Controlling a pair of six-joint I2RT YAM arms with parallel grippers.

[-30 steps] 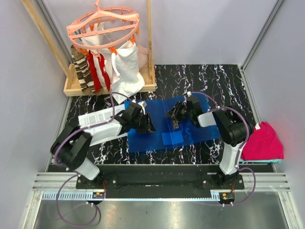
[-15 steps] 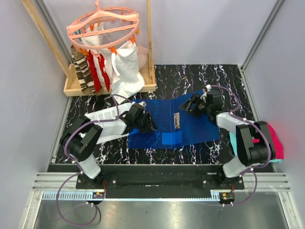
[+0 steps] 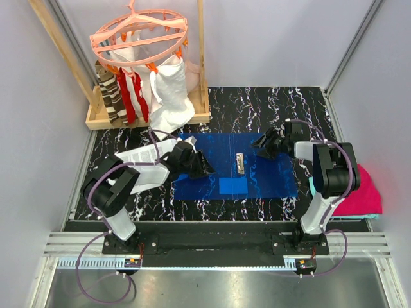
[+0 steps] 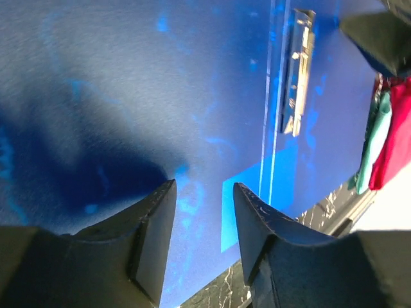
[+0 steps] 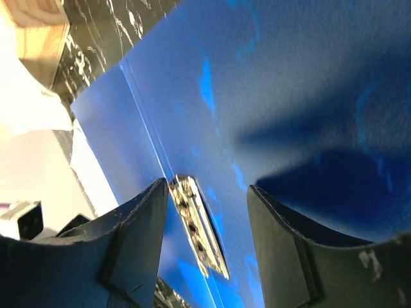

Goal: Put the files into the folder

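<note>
The blue folder [image 3: 270, 176] lies open and flat in the middle of the table, its metal clip [image 3: 239, 162] along the spine. The clip also shows in the left wrist view [image 4: 295, 83] and the right wrist view [image 5: 199, 224]. The files [image 3: 131, 159], white printed sheets, lie left of the folder, partly under my left arm. My left gripper [image 3: 204, 168] is open and empty over the folder's left leaf [image 4: 128, 77]. My right gripper [image 3: 264, 142] is open and empty over the far part of the right leaf [image 5: 289, 77], its fingertips low above the blue surface.
A wooden rack [image 3: 148, 115] with a pink clip hanger [image 3: 138, 35], hanging socks and a white cloth bag [image 3: 172, 90] stands at the back left. A folded magenta cloth [image 3: 363, 192] lies at the right edge, behind my right arm.
The folder's right leaf has swung open to the right and now lies flat. My right gripper has moved right and back with it. My left gripper has stayed on the left leaf.
</note>
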